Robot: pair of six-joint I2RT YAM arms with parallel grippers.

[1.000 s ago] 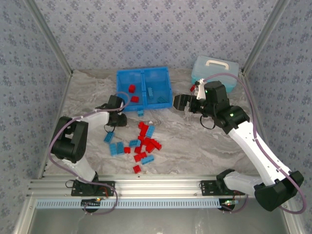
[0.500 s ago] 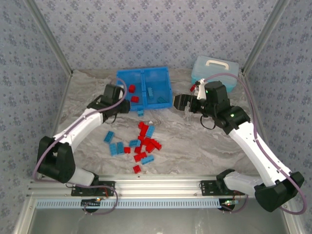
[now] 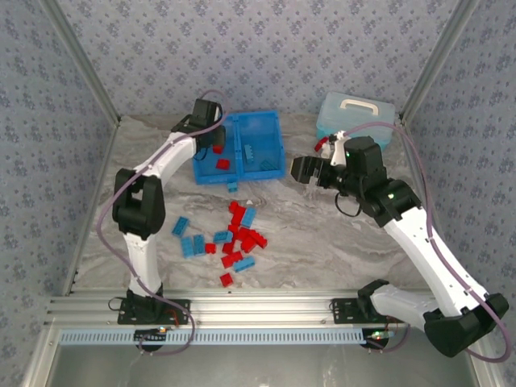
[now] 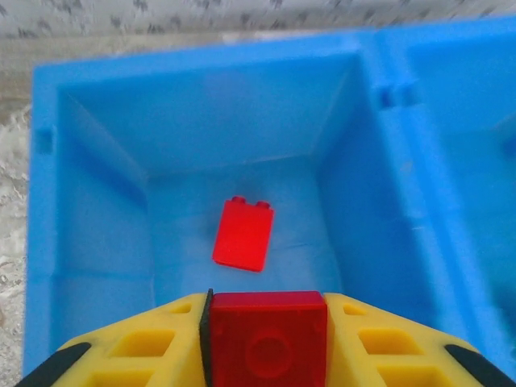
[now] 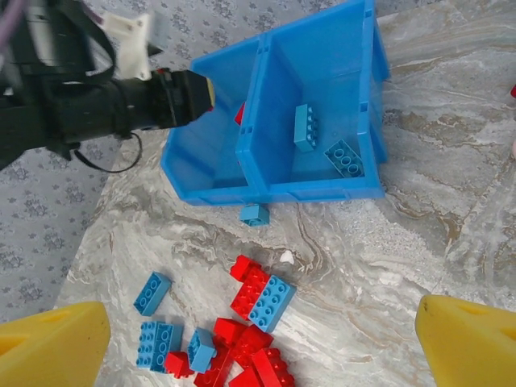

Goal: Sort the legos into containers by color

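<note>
My left gripper (image 3: pixel 212 141) hangs over the left container of the bright blue tray (image 3: pixel 239 121), starting to open on a red lego (image 4: pixel 268 337) still between its yellow fingers (image 4: pixel 145 347). Under it a red lego (image 4: pixel 244 234) lies on that container's floor (image 4: pixel 185 218). The right container holds two blue legos (image 5: pixel 305 126). Several red and blue legos (image 3: pixel 238 238) are scattered on the table in front of the tray. My right gripper (image 3: pixel 291 169) is open and holds nothing, just right of the tray's front corner, above the table.
A pale blue lidded case (image 3: pixel 355 117) with a white handle stands at the back right, with small red and white items (image 3: pixel 326 143) beside it. One blue lego (image 5: pixel 255 214) lies against the tray's front wall. Patterned walls close in the table on three sides.
My left arm has swung from the table in front of the tray up and back over the left container, carrying the red lego. The right arm has barely moved.
</note>
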